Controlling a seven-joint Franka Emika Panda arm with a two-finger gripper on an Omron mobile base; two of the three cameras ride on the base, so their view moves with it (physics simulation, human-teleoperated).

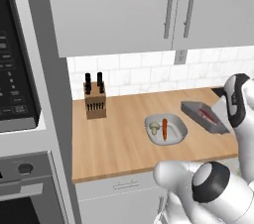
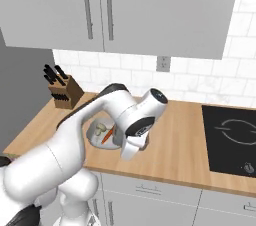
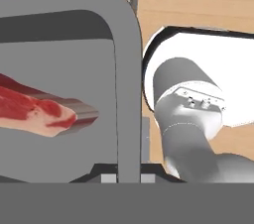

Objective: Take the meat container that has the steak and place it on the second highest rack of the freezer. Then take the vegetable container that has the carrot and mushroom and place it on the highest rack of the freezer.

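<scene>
My claw (image 3: 128, 176) is clamped on one straight side wall of the small dark-grey rectangular shallow meat container (image 1: 206, 117); in the hand view that wall runs up between the two tips. The flat red steak (image 3: 37, 109) lies on the container floor, to one side of the gripped wall.

Landmark: the pale rounded-corner vegetable tray (image 1: 166, 129) on the wooden counter (image 1: 119, 139).
- The meat container sits tilted just beside this tray, on the side away from the wooden knife block (image 1: 95, 100), and appears partly raised off the counter.
- The slim orange carrot (image 1: 164, 129) and the small beige mushroom (image 1: 155, 128) lie inside the tray, side by side.

Hazards, as I judge them:
1. Edge grip. I hold one wall only, so the container's weight hangs to one side. Fast motion may rotate it in my tips or pull it free.
2. Loose load. The steak is far smaller than its container. A steeper tilt may slide it against a wall or over the rim.
3. Collision. A low swing toward the vegetable tray may strike it and scatter the carrot and mushroom.
4. Unsighted target. The freezer is out of frame, so rack clearance is unconfirmed.
</scene>
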